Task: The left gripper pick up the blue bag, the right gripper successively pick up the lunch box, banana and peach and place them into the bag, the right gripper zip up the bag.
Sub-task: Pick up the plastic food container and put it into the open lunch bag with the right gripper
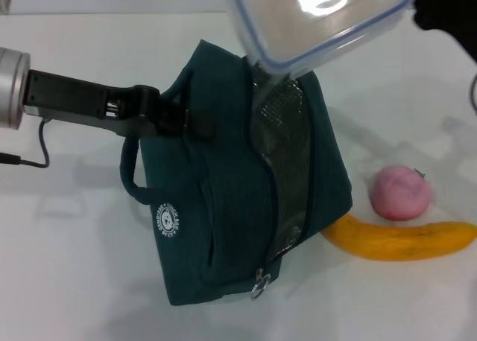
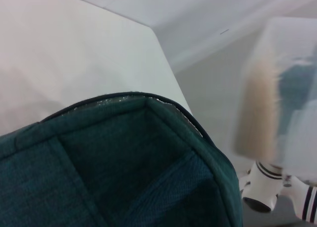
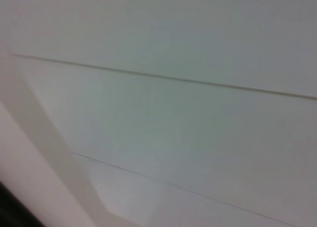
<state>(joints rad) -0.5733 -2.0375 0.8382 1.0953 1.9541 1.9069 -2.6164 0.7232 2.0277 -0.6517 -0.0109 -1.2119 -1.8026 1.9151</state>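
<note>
Head view shows the left gripper [image 1: 175,118] reaching in from the left, its jaws clamped on a loop handle of the large dark teal fabric bag [image 1: 223,207], which stands tilted with its foil-lined mouth open. Above that mouth hangs the clear rectangular plastic lunch box with a blue rim [image 1: 320,21], carried by the right gripper [image 1: 440,13] at the far right; its jaws cannot be made out. Right of the bag on the white table [image 1: 74,266] lie the round pink toy peach [image 1: 400,193] and, nearer, the curved yellow toy banana [image 1: 402,240].
</note>
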